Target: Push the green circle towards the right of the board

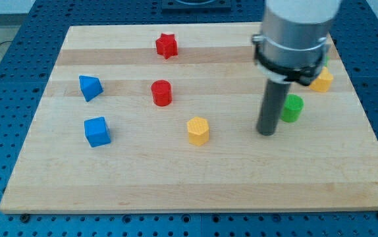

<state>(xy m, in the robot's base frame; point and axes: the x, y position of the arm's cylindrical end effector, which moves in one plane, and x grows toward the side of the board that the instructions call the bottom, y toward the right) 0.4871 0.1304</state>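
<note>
My tip [266,132] rests on the counter [195,184], just left of the green circle [292,108] (partly hidden). The arm ends in 1 rod, no fingers.

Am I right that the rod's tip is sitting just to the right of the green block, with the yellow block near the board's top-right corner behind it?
Not quite: my tip sits just to the left of the green block, not its right, as the camera view shows. The rest holds: a yellow block lies beyond it, towards the board's top-right corner.
</note>
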